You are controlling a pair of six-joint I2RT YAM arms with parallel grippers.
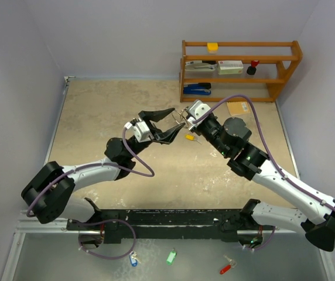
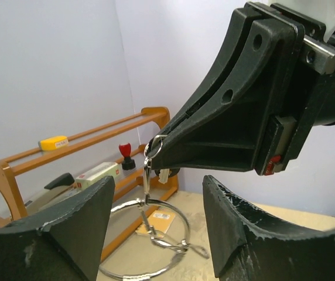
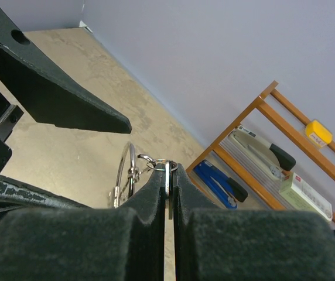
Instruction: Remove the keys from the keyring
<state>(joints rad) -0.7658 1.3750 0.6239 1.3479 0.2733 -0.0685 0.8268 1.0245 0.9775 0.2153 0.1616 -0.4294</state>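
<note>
One silver key [image 3: 167, 193] clamped edge-on between the clenched pads of the right hand [image 3: 168, 171], blade lying back along the fingers. Strung from its head by a small split ring [image 3: 146, 158], the keyring [image 2: 186, 225] hanging straight down beneath those fingertips, with no further keys on the wire. Left hand [image 2: 157, 178] released, jaws spread wide, levelled at the hanging string from the opposite side: slim vertical link [image 2: 146, 175] dead centre in the gap, big loop just below and ahead, nothing touched yet. Nearer of the two for the ring, plainly the right. Likely next: dip slightly, close across the wire, then pull away from the right hand along the key's long axis. Risk of the loop swinging aside as the jaws shut. Yellow-headed key [image 1: 189, 137] apart from the ring, seemingly loose on the bench [image 1: 97, 129].
</note>
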